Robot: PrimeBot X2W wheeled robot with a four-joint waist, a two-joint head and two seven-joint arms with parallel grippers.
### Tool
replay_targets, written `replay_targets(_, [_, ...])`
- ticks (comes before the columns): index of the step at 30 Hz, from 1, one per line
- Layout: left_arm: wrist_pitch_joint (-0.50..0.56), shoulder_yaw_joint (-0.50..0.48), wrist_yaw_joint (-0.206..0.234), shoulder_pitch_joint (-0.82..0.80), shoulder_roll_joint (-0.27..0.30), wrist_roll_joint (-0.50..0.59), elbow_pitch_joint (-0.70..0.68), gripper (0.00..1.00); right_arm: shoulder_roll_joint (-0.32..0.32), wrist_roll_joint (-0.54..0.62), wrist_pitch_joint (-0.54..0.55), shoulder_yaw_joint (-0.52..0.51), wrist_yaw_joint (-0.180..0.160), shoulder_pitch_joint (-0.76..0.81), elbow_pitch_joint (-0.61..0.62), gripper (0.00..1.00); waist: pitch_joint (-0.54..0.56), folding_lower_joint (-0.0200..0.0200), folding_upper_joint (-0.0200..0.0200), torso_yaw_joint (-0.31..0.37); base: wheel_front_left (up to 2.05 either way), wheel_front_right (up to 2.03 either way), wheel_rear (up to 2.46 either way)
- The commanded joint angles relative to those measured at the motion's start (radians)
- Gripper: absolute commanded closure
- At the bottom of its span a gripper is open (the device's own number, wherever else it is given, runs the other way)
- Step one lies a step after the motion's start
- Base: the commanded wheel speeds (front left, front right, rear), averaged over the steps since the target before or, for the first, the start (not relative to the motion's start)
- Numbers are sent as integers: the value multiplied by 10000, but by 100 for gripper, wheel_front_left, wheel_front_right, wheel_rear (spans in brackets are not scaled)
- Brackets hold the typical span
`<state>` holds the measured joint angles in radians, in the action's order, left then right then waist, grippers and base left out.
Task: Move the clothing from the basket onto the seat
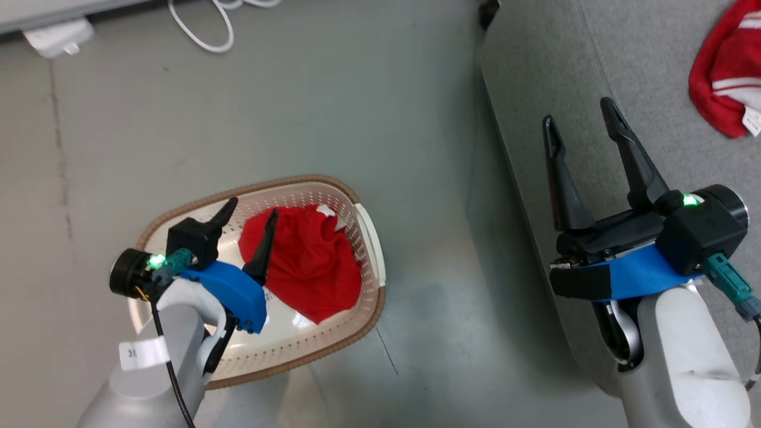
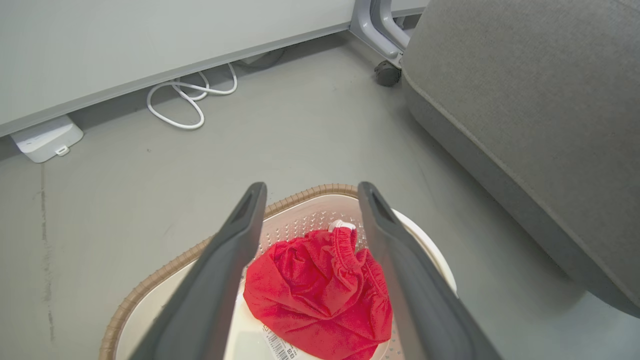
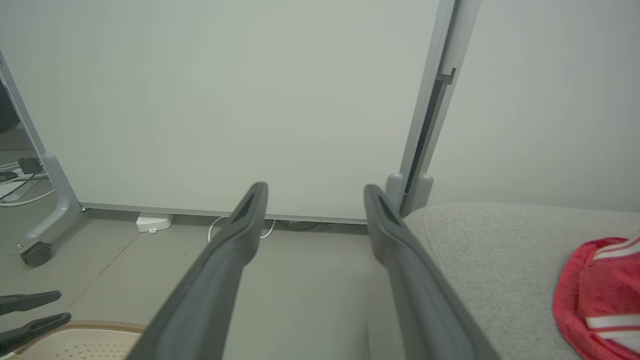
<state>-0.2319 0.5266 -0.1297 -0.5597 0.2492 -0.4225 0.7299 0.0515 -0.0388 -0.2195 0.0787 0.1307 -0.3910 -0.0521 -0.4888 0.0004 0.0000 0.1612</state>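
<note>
A crumpled red garment (image 1: 309,261) (image 2: 320,290) lies in the cream basket (image 1: 368,232) (image 2: 150,285) with the brown rim, on the floor at the lower left. My left gripper (image 1: 252,214) (image 2: 310,192) hangs open over the basket, fingers apart above the garment's left side, holding nothing. A second red garment with white stripes (image 1: 728,71) (image 3: 600,300) lies on the grey seat (image 1: 565,71) (image 3: 480,250) at the upper right. My right gripper (image 1: 579,116) (image 3: 315,192) is open and empty above the seat's left edge, left of that garment.
The basket stands on grey floor (image 1: 357,89) left of the seat. A white cable (image 1: 202,30) (image 2: 185,95) and a white box (image 1: 56,35) (image 2: 45,140) lie by the wall panel. A caster (image 2: 387,72) sits behind the seat's corner.
</note>
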Motion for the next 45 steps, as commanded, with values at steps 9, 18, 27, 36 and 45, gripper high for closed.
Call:
replay_targets(9, [320, 1220, 1, -1733, 695, -850, 1205, 0, -19, -674, -428, 564, 1, -925, -277, 0, -3033, -4, 0, 1997, 0, 0, 0])
replay_targets(18, [301, 1388, 172, -2495, 1159, -1228, 2346, 0, -21, -1313, -466, 1047, 1, -1110, -61, 0, -3912, -4, 0, 2603, 0, 0, 0])
replay_targets(27, [554, 1173, 1031, -3193, 1044, -1316, 3550, 0, -20, -1546, -468, 1224, 1, -985, 205, 0, -4278, -4, 0, 2766, 0, 0, 0])
replay_targets(36, [453, 1167, 663, -3341, 774, -1560, 4078, 100, -20, -1592, -467, 1314, 1, -1178, 119, 0, -4119, -4, 0, 2748, 0, 0, 0])
replay_targets(45, [145, 1274, 414, -2987, 34, -1764, 4475, 100, -14, -1216, -463, 1108, 1, -1053, -236, 0, -2819, -4, 0, 2105, 0, 0, 0])
